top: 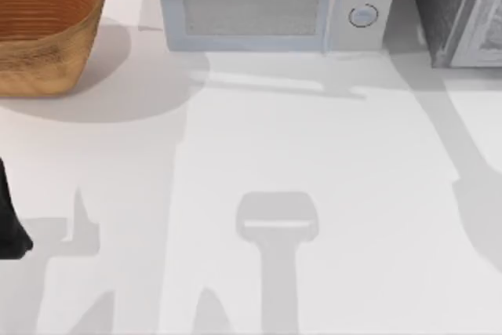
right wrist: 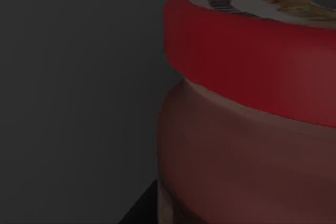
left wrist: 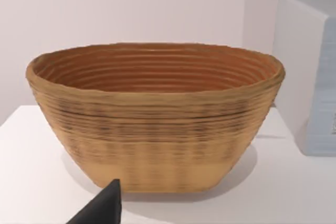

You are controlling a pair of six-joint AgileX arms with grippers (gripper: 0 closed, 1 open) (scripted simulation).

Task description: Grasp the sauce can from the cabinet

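The sauce can (right wrist: 247,103) looms very close in the right wrist view: a red rim around a printed top, with a paler body below and dark grey walls around it. A dark corner of my right gripper (right wrist: 139,212) shows just beside the can's base. The cabinet (top: 451,5), a dark grey speckled box with a pale framed door panel, stands at the table's back right. My left gripper (left wrist: 102,208) is parked at the table's left edge, seen as a black shape (top: 9,221) in the top view.
A light grey microwave (top: 267,5) with two round knobs stands at the back centre. A woven wicker basket (top: 43,25) sits at the back left, directly in front of the left wrist camera (left wrist: 157,114). White tabletop (top: 314,154) spreads across the middle.
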